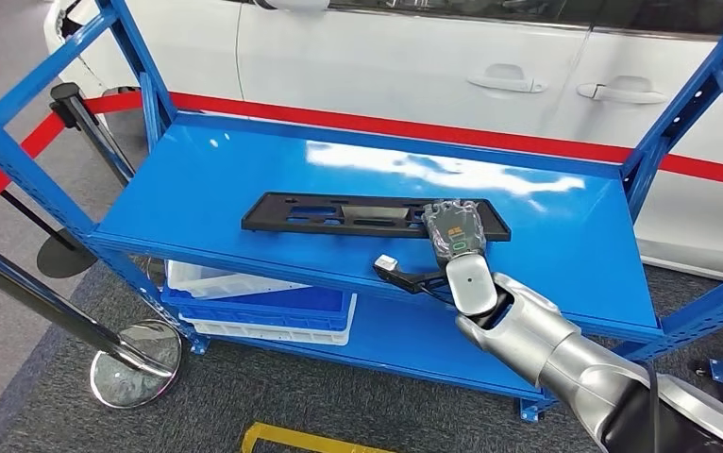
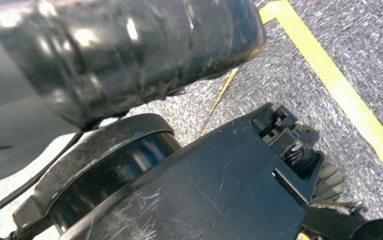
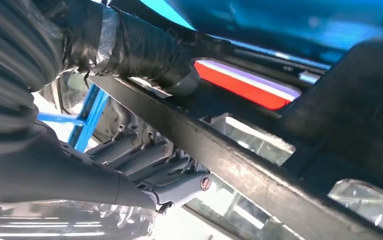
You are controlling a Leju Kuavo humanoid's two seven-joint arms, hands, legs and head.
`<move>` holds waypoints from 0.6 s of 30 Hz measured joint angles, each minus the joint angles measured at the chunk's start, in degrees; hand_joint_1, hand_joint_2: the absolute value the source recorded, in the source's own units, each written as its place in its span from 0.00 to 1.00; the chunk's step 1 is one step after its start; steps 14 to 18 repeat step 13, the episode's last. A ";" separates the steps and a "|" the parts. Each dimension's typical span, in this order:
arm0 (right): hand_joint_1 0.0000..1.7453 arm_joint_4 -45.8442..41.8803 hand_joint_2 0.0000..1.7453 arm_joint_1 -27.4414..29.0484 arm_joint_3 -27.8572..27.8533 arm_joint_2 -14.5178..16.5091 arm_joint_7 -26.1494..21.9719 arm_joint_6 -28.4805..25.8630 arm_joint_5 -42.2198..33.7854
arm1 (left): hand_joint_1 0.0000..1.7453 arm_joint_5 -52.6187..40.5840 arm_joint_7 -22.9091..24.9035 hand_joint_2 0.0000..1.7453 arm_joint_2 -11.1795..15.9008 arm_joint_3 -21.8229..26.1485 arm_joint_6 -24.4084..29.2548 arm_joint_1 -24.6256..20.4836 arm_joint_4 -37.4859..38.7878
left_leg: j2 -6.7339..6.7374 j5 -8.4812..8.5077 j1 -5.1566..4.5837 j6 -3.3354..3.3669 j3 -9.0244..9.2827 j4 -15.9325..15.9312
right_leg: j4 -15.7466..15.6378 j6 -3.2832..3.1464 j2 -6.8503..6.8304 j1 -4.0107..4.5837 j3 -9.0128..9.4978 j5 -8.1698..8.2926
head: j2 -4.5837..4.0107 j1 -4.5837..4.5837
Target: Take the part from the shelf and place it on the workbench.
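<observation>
You are at the very start: the black part [image 1: 374, 214] is held tilted up off the blue shelf [image 1: 575, 245], nothing carried to the workbench yet. Your right hand [image 1: 454, 229] holds its right end; the right wrist view adds fingers [image 3: 139, 155] curled beneath the part's bar, apparently gripping it

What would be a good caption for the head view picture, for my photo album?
A humanoid robot's right hand holds the end of a long black plastic part tilted up over a blue shelf.
</observation>
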 joint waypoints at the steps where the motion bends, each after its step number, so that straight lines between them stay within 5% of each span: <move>1: 1.00 -0.36 1.00 0.10 0.00 -0.24 0.13 -0.34 0.04 | 0.00 -0.02 -0.01 0.00 0.00 0.00 0.05 -0.02 0.00 | -0.03 -0.20 -0.07 -0.31 -0.24 0.43 | -1.10 -0.26 0.05 0.10 0.49 -0.03 | 0.00 -0.04; 5: 1.00 -1.99 1.00 0.85 -0.11 -1.48 0.56 -3.77 -0.18 | 0.00 -0.34 -0.51 0.00 0.02 0.00 -0.01 -0.02 -0.01 | 0.05 -0.70 0.12 -1.09 -0.74 1.21 | -1.41 -1.62 0.17 0.34 0.64 0.01 | 0.00 -0.22; 9: 1.00 -3.81 1.00 2.12 -1.27 -2.83 0.77 -7.38 -1.33 | 0.00 -0.86 -1.74 1.00 0.06 0.00 -0.15 -0.09 0.00 | 0.23 -6.41 0.45 -2.14 -5.40 11.92 | -1.52 -2.35 -0.02 0.23 0.74 0.14 | 0.00 -0.66; 11: 1.00 -4.55 1.00 2.99 -2.08 -3.45 0.82 -8.56 -2.02 | 0.00 -1.03 -2.54 1.00 0.09 0.00 -0.08 -0.05 0.00 | 0.23 -7.45 0.55 -2.21 -7.47 16.32 | -1.52 -2.41 -0.02 0.31 0.73 0.12 | 0.00 -0.68; 13: 1.00 -5.10 1.00 3.69 -2.64 -3.89 0.83 -9.32 -2.40 | 0.00 -1.18 -3.24 1.00 0.09 0.00 0.12 -0.07 0.00 | 0.23 -5.96 0.57 -2.04 -7.04 15.41 | -1.52 -2.41 0.02 0.35 0.76 0.12 | 0.00 -0.66; 18: 1.00 -5.10 1.00 3.69 -2.64 -3.89 0.83 -9.32 -2.40 | 0.00 -1.18 -3.24 1.00 0.09 0.00 0.12 -0.07 0.00 | 0.23 -5.96 0.57 -2.04 -7.04 15.41 | -1.52 -2.41 0.02 0.35 0.76 0.12 | 0.00 -0.66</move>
